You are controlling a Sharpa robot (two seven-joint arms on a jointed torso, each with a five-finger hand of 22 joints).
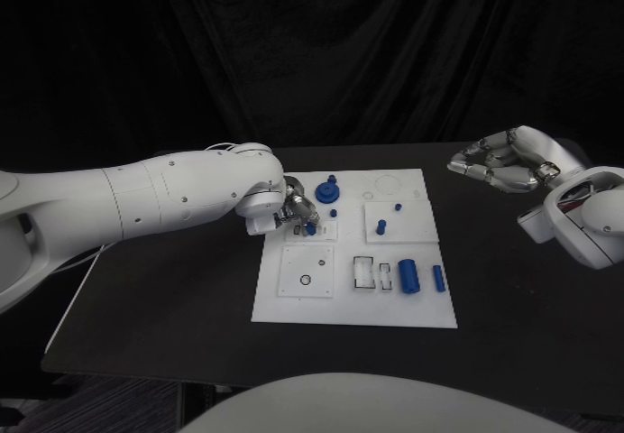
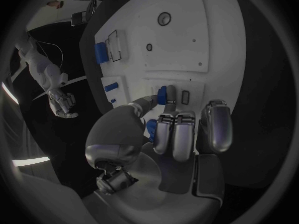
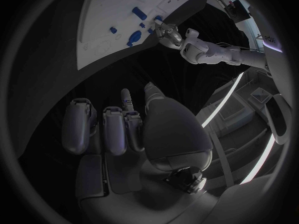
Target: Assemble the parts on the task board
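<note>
The white task board [image 1: 429, 311] lies mid-table. My left hand [image 1: 289, 213] hovers over its left side, thumb and a finger pinching a small blue part [image 2: 162, 93] [image 1: 309, 229] just above a narrow rectangular plate on the board [image 2: 177, 40]. A round blue piece [image 1: 326, 191] stands close behind the hand. Two small blue pegs [image 1: 381, 227] stand on a raised square further right. A blue cylinder [image 1: 408, 276] and a blue bar [image 1: 438, 279] lie at the board's front right. My right hand [image 1: 505, 161] hangs off the board to the right, fingers curled in, holding nothing [image 3: 118, 129].
Black table [image 1: 169, 298] surrounds the board, with bare room on both sides. A white square with a small round hole [image 1: 307, 271] and two rectangular slots [image 1: 365, 273] sit on the board's front half. The left forearm [image 1: 143, 203] spans the table's left side.
</note>
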